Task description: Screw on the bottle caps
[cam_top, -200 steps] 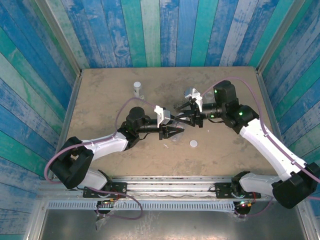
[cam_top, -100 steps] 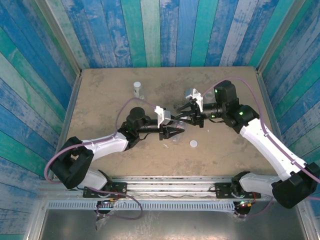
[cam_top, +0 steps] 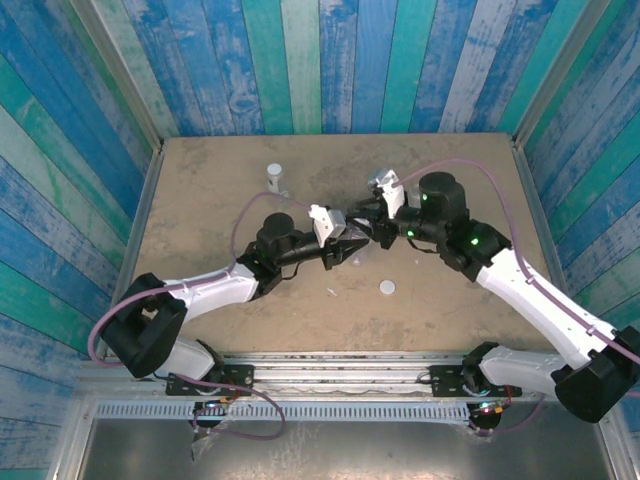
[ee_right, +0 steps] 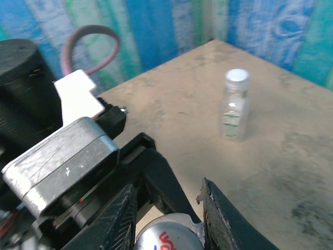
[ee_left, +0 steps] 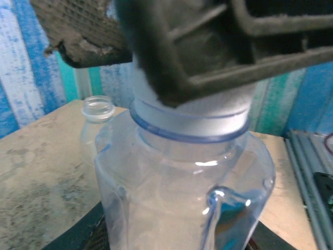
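The left gripper (cam_top: 348, 244) had its fingers closed narrow on the body of a clear bottle (ee_left: 182, 198) held between them. The right gripper (cam_top: 369, 231) met it from the opposite side, its two fingers (ee_right: 124, 219) pinched on the white cap (ee_right: 167, 237) sitting on that bottle's neck. Beyond the left fingers and off to one side stood an open bottle (ee_left: 98, 114) with a bare neck, a capped bottle (ee_right: 234, 104) stood well beyond the right fingers, and a loose cap (cam_top: 387, 287) lay on the table (cam_top: 200, 170) near both grippers but apart from them.

Clear bottle (ee_left: 182, 203), white cap (ee_left: 208, 110) atop.
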